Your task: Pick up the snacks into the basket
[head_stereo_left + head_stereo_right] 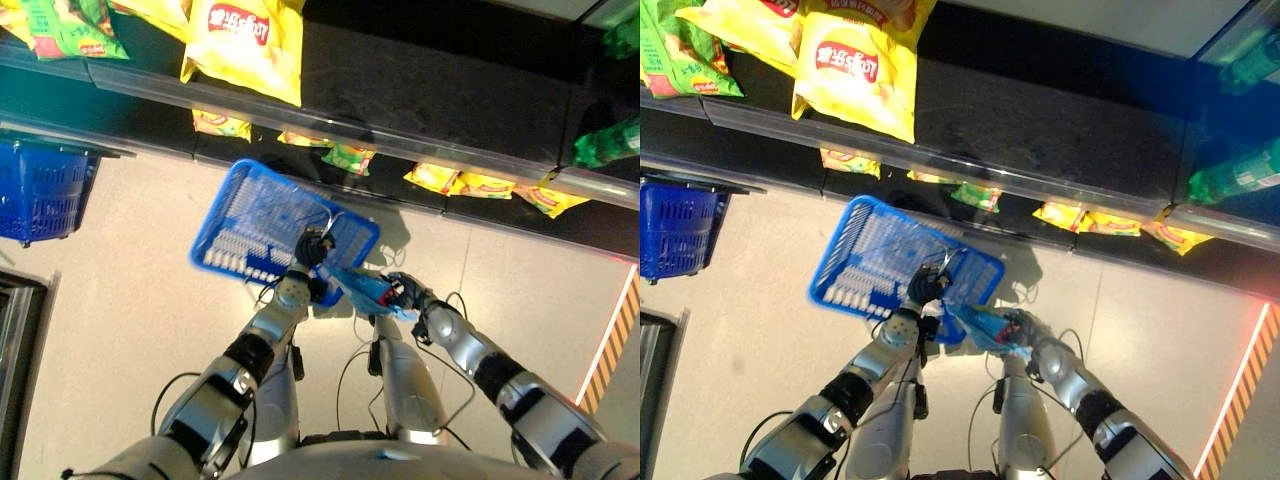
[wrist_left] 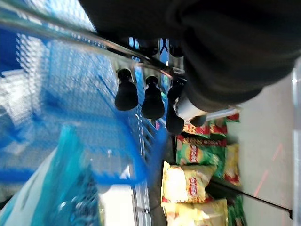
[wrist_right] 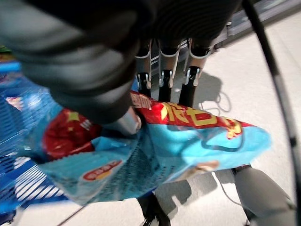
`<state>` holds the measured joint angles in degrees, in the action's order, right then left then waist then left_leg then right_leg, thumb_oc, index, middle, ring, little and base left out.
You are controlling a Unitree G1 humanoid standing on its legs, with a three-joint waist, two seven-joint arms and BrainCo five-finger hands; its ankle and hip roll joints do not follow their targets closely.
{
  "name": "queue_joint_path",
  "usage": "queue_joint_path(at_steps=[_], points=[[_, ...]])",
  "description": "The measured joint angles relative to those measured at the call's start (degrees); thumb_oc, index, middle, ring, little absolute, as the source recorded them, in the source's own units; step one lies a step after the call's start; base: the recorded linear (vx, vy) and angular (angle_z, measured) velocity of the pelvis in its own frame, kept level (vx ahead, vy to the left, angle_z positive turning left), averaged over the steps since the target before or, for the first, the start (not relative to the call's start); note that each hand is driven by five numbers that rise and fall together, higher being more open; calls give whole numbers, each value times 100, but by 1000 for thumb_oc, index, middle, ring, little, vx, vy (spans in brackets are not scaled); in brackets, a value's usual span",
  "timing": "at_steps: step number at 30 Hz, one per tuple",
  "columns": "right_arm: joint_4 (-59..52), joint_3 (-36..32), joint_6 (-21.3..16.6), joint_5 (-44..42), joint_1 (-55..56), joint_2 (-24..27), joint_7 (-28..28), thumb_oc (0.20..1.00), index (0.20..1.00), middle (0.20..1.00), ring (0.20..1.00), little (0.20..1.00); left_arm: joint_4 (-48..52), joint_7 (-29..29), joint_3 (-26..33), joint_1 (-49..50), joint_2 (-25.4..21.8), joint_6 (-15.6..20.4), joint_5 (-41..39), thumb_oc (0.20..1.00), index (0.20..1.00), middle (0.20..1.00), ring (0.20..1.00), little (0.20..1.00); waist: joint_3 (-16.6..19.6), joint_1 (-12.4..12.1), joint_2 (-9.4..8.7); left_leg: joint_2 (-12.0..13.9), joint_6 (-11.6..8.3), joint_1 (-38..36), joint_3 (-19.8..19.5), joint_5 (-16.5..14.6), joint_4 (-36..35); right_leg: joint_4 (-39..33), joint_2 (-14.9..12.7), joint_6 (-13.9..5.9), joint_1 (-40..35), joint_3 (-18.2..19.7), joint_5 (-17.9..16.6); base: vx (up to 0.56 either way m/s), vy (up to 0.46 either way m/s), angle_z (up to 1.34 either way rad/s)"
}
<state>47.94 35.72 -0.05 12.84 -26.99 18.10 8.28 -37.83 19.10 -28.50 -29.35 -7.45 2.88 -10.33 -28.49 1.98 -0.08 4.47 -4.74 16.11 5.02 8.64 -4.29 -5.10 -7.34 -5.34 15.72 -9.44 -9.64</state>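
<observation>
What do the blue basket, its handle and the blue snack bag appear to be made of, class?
Blue basket: probably moulded plastic, judging by its open lattice walls and uniform colour. Its handle, gripped by the left hand: thin shiny bar, likely metal wire. Blue snack bag, pinched in the right hand: glossy, crinkled film, probably plastic or foil laminate.

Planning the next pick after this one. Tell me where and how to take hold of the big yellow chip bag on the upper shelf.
Take the yellow chip bag by its lower edge, which stops just behind the shelf lip. Probably come from the front and above, pinching the flat seam, since the puffed body lies flat on the shelf.
</observation>
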Motion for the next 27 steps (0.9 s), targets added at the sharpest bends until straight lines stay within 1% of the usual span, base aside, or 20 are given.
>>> queue_joint_path(at_steps=[3, 8, 10, 13, 14, 16, 17, 18, 20, 21, 23, 25, 27], points=[[102, 99, 41, -6, -286, -121, 114, 200, 200, 200, 200, 200, -17, 12, -24, -184, 9, -31, 3, 200, 200, 200, 200, 200, -93, -13, 1, 23, -9, 165, -65, 37, 8, 2, 25, 22, 123, -59, -16, -20, -29, 12], [83, 130, 46, -333, -329, -197, 304, 200, 200, 200, 200, 200, -13, 130, -406, -319, 161, -33, -66, 200, 200, 200, 200, 200, -95, -27, 0, 7, -4, 360, -165, 41, 17, 2, 12, 21, 260, -144, 3, -2, -28, 7], [85, 135, 44, -416, -309, -257, 357, 200, 200, 200, 200, 200, -13, 131, -533, -289, 277, -35, -67, 200, 200, 200, 200, 200, -95, -68, 0, 5, -3, 411, -179, 43, 20, 2, 11, 21, 308, -157, 3, 2, -7, 3], [127, 136, 34, -569, -435, -447, 516, 200, 200, 200, 200, 200, 135, 135, -880, -245, 298, -39, -288, 200, 200, 200, 200, 200, -95, -138, 1, 8, -3, 580, -192, 43, 60, 15, 12, 29, 459, -165, 0, 0, 0, 0], [201, 129, 27, -577, -474, -506, 566, 200, 200, 200, 200, 200, 197, 135, -891, -228, 296, -44, -332, 200, 200, 200, 200, 200, -95, -135, 1, 7, -3, 632, -198, 43, 79, 21, 10, 32, 503, -171, -2, 0, 0, 0], [706, 72, 9, -635, -840, -739, 789, 200, 200, 200, 200, 200, 596, 139, -945, -104, 228, -72, -511, 200, 200, 200, 200, 200, -98, -187, 12, -4, 8, 840, -207, 51, 121, 85, -9, 34, 716, -174, -2, -15, 11, 0], [827, 73, 21, -669, -924, -781, 832, 200, 200, 200, 200, 200, 735, 140, -998, -95, 190, -72, -523, 200, 200, 200, 200, 200, -100, -167, 15, -6, 14, 890, -205, 60, 124, 111, -12, 34, 781, -170, -2, -32, 28, 3], [1104, 57, 0, -678, -1245, -802, 996, 200, 200, 200, 200, 200, 1057, 131, -1110, -76, 122, -105, -749, 200, 200, 200, 200, 200, -126, -339, 69, -26, 30, 1053, -218, 84, 180, 165, -39, 35, 933, -178, -4, -27, 34, 3], [1476, -53, 29, -682, -1538, -800, 1145, 200, 200, 200, 200, 200, 1582, 115, -1249, -5, 25, -89, -907, 200, 200, 200, 200, 200, -165, -478, 155, -43, 49, 1228, -222, 105, 193, 215, -64, 33, 1122, -177, -15, -27, 43, 6], [1676, -184, 30, -684, -1728, -684, 1282, 200, 200, 200, 200, 200, 1924, 86, -1346, 3, -20, -92, -1128, 200, 200, 200, 200, 200, -196, -617, 267, -77, 75, 1384, -246, 141, 216, 290, -101, 26, 1283, -198, -10, -26, 44, 9], [1895, -387, 40, -702, -2026, -558, 1459, 200, 200, 200, 200, 200, 2491, 42, -1376, 46, -81, -56, -1370, 200, 200, 200, 200, 200, -235, -765, 389, -123, 108, 1606, -291, 195, 214, 393, -151, 6, 1531, -203, 1, -17, 60, 12], [1908, -380, 40, -696, -2195, -483, 1556, 200, 200, 200, 200, 200, 2747, -61, -1380, 27, -78, -44, -1643, 200, 200, 200, 200, 200, -227, -809, 438, -170, 132, 1797, -342, 232, 225, 505, -203, -23, 1752, -218, 22, -7, 78, 11], [1806, -376, 41, -696, -2254, -470, 1576, 200, 200, 200, 200, 200, 2808, -109, -1416, -45, -53, -30, -1811, 200, 200, 200, 200, 200, -226, -807, 439, -203, 154, 1910, -341, 249, 235, 569, -243, -36, 1891, -210, 31, 1, 50, 5]])
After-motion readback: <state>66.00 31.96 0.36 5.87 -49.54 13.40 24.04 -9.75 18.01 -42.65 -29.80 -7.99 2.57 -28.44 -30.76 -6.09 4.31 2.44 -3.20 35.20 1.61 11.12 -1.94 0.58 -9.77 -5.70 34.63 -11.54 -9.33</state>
